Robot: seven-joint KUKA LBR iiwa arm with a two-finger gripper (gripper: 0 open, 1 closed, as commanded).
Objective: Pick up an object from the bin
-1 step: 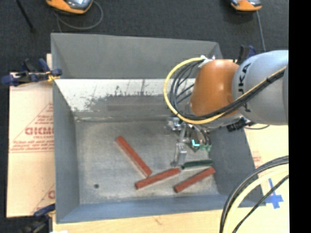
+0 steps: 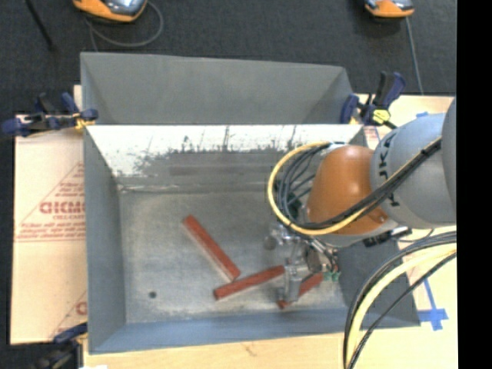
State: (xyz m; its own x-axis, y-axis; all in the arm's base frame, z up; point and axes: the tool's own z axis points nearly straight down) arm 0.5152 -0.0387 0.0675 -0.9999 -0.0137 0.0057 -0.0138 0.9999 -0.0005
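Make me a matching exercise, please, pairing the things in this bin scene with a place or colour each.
Things:
1. bin
2. upper stick
3. lower stick
4. gripper

Descriptions:
A. slants down to the right across the middle of the floor
B. grey
C. at the floor's right side
D. almost level, near the front wall

Pairs: 1-B, 2-A, 3-D, 4-C.

Flat red stick [image 2: 247, 282], slanted, front right

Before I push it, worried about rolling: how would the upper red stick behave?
The stick looks straight and flat-sided, so probably stiff, unlikely to roll. Its lower end seems to touch a second stick, so a push may shift both.
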